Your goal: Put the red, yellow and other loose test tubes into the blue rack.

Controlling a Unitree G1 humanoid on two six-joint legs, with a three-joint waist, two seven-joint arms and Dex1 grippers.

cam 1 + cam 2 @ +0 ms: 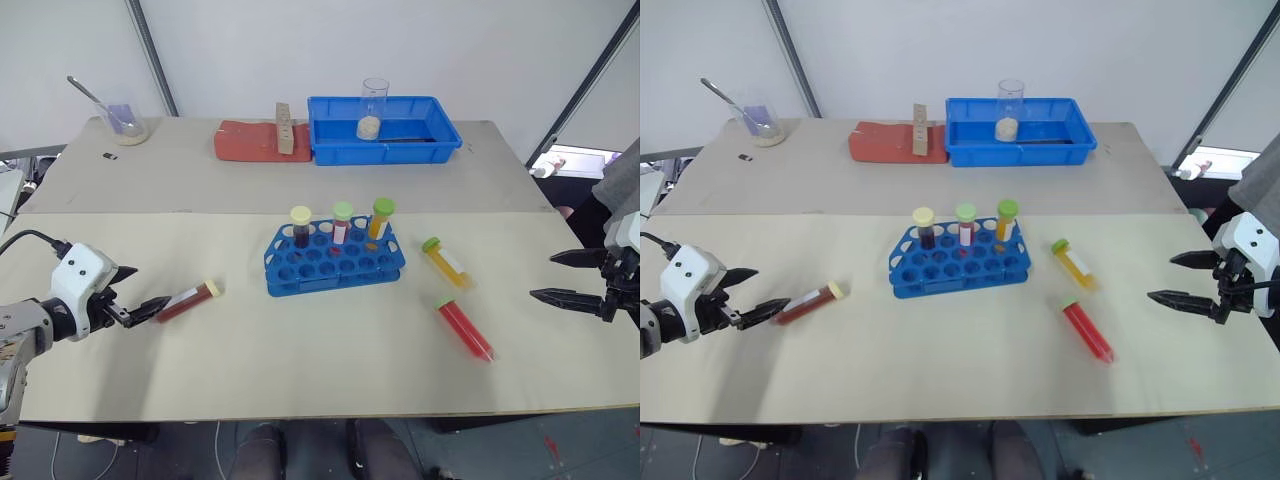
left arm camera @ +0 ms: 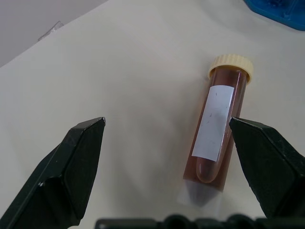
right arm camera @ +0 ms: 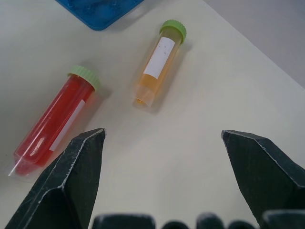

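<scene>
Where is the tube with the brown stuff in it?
The dark red-brown tube lies flat on the table, on the robot's left, between the open left pincer and the blue rack.

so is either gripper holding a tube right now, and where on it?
Neither. Left gripper open beside the dark tube; right gripper open, empty.

Two head views look forward and down over the table [image 1: 300, 400], taking in the same scene: blue rack [image 1: 335, 262] at centre, loose tubes either side. Left wrist view sits close over the brown tube [image 2: 217, 126]. Right wrist view, close above the tabletop, faces the red tube [image 3: 55, 121] and yellow tube [image 3: 157, 64].
</scene>
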